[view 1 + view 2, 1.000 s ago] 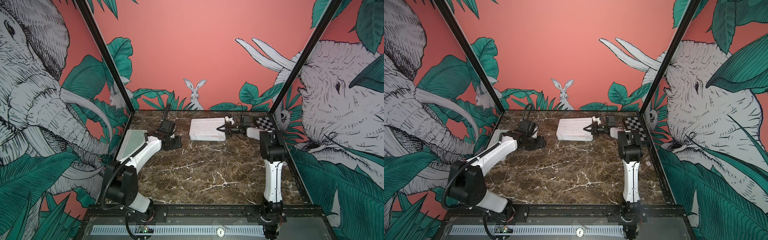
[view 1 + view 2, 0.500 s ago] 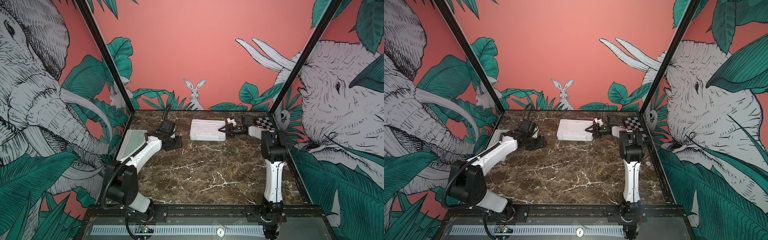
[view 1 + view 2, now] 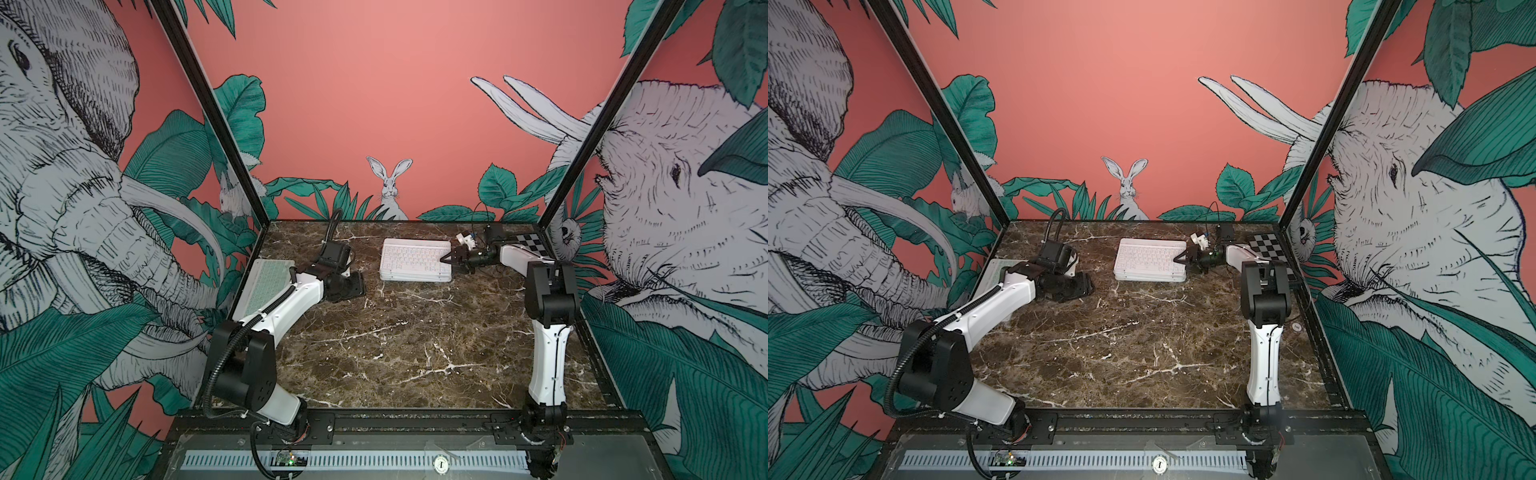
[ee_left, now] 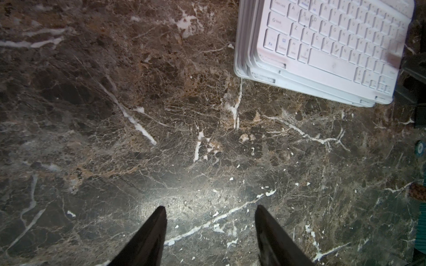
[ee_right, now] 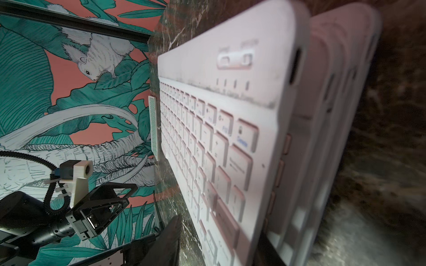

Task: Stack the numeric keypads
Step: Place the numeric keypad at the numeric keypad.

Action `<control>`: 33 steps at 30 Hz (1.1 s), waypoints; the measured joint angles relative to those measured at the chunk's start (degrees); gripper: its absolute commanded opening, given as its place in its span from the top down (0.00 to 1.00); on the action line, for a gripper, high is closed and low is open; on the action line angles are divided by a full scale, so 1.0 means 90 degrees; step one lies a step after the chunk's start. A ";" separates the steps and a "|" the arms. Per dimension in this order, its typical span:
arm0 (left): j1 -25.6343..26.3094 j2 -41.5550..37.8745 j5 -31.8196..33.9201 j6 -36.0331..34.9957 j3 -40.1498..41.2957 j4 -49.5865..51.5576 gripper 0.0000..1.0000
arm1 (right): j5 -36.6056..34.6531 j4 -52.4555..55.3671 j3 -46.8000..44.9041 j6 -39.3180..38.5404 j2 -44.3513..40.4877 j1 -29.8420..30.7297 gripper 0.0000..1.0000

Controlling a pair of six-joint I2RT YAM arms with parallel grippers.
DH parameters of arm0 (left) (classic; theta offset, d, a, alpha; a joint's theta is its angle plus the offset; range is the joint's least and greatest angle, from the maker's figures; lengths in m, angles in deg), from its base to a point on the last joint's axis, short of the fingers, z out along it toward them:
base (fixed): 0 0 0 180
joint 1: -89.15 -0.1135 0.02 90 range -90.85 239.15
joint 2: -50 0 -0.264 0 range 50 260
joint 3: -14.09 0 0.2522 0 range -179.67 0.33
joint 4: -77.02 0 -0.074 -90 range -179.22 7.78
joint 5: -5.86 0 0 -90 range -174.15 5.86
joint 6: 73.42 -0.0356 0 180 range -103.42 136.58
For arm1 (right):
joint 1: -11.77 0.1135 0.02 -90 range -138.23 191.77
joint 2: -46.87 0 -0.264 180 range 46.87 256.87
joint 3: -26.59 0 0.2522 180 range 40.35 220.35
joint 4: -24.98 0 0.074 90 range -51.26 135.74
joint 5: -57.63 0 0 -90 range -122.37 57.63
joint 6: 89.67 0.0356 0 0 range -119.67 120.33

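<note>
Several flat white-framed pastel-keyed keyboards point(image 3: 415, 257) stacked before the right gripper point(image 3: 446, 259) are being released, jaws newly parted; left gripper point(image 4: 209, 209) being kept open.

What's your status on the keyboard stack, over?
Left pincer open, empty, over bare table. Right pincer open at stack edge. Green keyboard lies apart at table's left edge, left arm partly hiding it.

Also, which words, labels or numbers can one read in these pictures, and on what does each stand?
"Caps Lock", "Shift", "Fn", "Control": keys of the top keyboard, left wrist view.
"A", "Z", "X", "C", "V": letter keys there.
"Delete": blue, on its corner key, right wrist view.
Remaining legends and switch labels: too blurred to read.
</note>
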 measured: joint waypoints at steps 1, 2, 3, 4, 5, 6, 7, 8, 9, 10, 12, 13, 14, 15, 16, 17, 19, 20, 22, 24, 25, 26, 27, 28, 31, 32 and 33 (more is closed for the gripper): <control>0.0000 0.0000 -0.0005 0.0005 0.0005 -0.0015 0.37 | -0.0070 0.0073 0.0019 -0.0046 -0.0022 -0.0002 0.55; 0.0000 0.0000 -0.0012 0.0007 0.0015 -0.0039 0.37 | -0.0148 0.0172 0.0061 -0.0097 -0.0032 -0.0002 0.55; 0.0000 0.0000 -0.0022 0.0007 0.0015 -0.0056 0.37 | -0.0223 0.0257 0.0097 -0.0151 -0.0039 -0.0002 0.55; 0.0000 0.0000 -0.0024 0.0007 0.0015 -0.0068 0.37 | -0.0272 0.0325 0.0131 -0.0189 -0.0039 -0.0002 0.55; 0.0000 0.0000 -0.0027 0.0010 0.0017 -0.0078 0.37 | -0.0318 0.0393 0.0163 -0.0236 -0.0039 -0.0002 0.54; 0.0000 0.0000 -0.0032 0.0010 0.0019 -0.0083 0.37 | -0.0389 0.0464 0.0197 -0.0272 -0.0044 -0.0002 0.54; 0.0000 0.0000 -0.0036 0.0010 0.0024 -0.0095 0.37 | -0.0444 0.0522 0.0228 -0.0299 -0.0049 -0.0002 0.54; 0.0000 0.0000 -0.0044 0.0010 0.0036 -0.0107 0.37 | -0.0512 0.0597 0.0272 -0.0330 -0.0056 -0.0002 0.54; 0.0000 0.0000 -0.0049 0.0010 0.0051 -0.0114 0.37 | -0.0580 0.0646 0.0301 -0.0352 -0.0070 -0.0002 0.54; 0.0000 0.0000 -0.0053 0.0010 0.0061 -0.0119 0.37 | -0.0653 0.0704 0.0323 -0.0374 -0.0083 -0.0005 0.53; 0.0000 0.0000 -0.0066 0.0010 0.0085 -0.0129 0.37 | -0.0821 0.0816 0.0381 -0.0406 -0.0102 -0.0007 0.53; 0.0000 0.0000 -0.0070 0.0010 0.0092 -0.0134 0.37 | -0.0894 0.0855 0.0403 -0.0420 -0.0102 -0.0015 0.52; 0.0000 0.0000 -0.0070 0.0010 0.0100 -0.0141 0.37 | -0.0981 0.0886 0.0418 -0.0432 -0.0104 -0.0019 0.52; 0.0000 0.0000 -0.0070 0.0010 0.0104 -0.0148 0.37 | -0.1049 0.0933 0.0432 -0.0449 -0.0104 -0.0024 0.52; 0.0000 0.0000 -0.0070 0.0010 0.0114 -0.0165 0.37 | -0.1115 0.0984 0.0447 -0.0457 -0.0104 -0.0024 0.52; 0.0000 0.0000 -0.0070 0.0010 0.0121 -0.0177 0.37 | -0.1163 0.1027 0.0464 -0.0469 -0.0104 -0.0024 0.52; 0.0000 0.0000 -0.0066 0.0010 0.0126 -0.0182 0.37 | -0.1280 0.1093 0.0481 -0.0508 -0.0117 -0.0027 0.52; 0.0000 0.0000 -0.0049 0.0010 0.0126 -0.0185 0.37 | -0.1336 0.1124 0.0481 -0.0529 -0.0138 -0.0027 0.52; 0.0000 0.0000 0.0068 0.0007 0.0126 -0.0165 0.37 | -0.1472 0.1134 0.0447 -0.0556 -0.0226 -0.0027 0.52; -0.0022 -0.0002 0.0277 -0.0010 0.0104 -0.0034 0.36 | -0.1620 0.1061 0.0221 -0.0534 -0.0488 -0.0024 0.51; -0.0049 -0.0002 0.0396 -0.0041 0.0080 0.0070 0.36 | -0.1668 0.0988 0.0075 -0.0493 -0.0658 -0.0024 0.51; -0.0107 -0.0002 0.0510 -0.0056 0.0044 0.0202 0.36 | -0.1717 0.0816 -0.0182 -0.0420 -0.0913 -0.0024 0.51; -0.0206 -0.0002 0.0595 -0.0078 -0.0012 0.0347 0.36 | -0.1761 0.0668 -0.0440 -0.0318 -0.1190 -0.0024 0.51; -0.0340 -0.0005 0.0678 -0.0100 -0.0053 0.0444 0.36 | -0.1802 0.0483 -0.0687 -0.0211 -0.1462 -0.0024 0.51; -0.1022 -0.0029 0.0838 -0.0141 -0.0117 0.0646 0.35 | -0.1962 -0.0100 -0.1411 0.0104 -0.2271 0.0024 0.51; -0.1316 -0.0039 0.0882 -0.0155 -0.0117 0.0692 0.35 | -0.2023 -0.0243 -0.1576 0.0172 -0.2477 0.0051 0.51; -0.1642 -0.0051 0.0925 -0.0175 -0.0114 0.0719 0.35 | -0.2091 -0.0393 -0.1736 0.0253 -0.2676 0.0095 0.51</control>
